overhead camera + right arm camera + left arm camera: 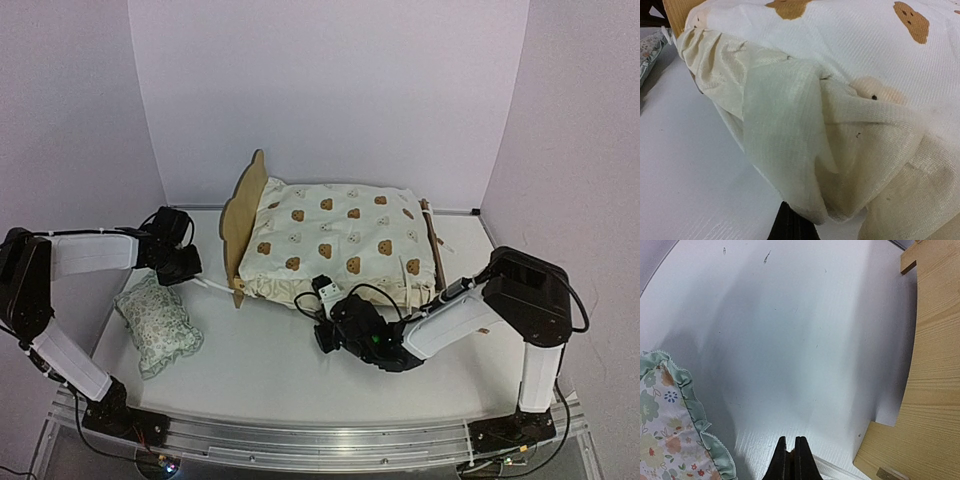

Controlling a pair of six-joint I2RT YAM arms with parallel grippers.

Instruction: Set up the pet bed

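Top view: bed [436,255] sits mid-back on table [270,360], cover [335,240] over it, pillow [158,325] front left. Left gripper [192,268] is beside headboard [243,210], right gripper [322,292] at cover's near edge. Left wrist: fingers [781,460] pressed together, end of a white strap seen between. Right wrist: cover hides its jaws, can't tell.

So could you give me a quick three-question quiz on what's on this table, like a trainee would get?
1. True or false: the floral pillow lies on the table, off the pet bed.
2. What is printed on the cover spread over the bed? A) bears B) stars C) stripes
3. Fill in: in its own wrist view, the left pincer is ___ (open or shut).

Key: 1 true; 2 A; 3 shut.
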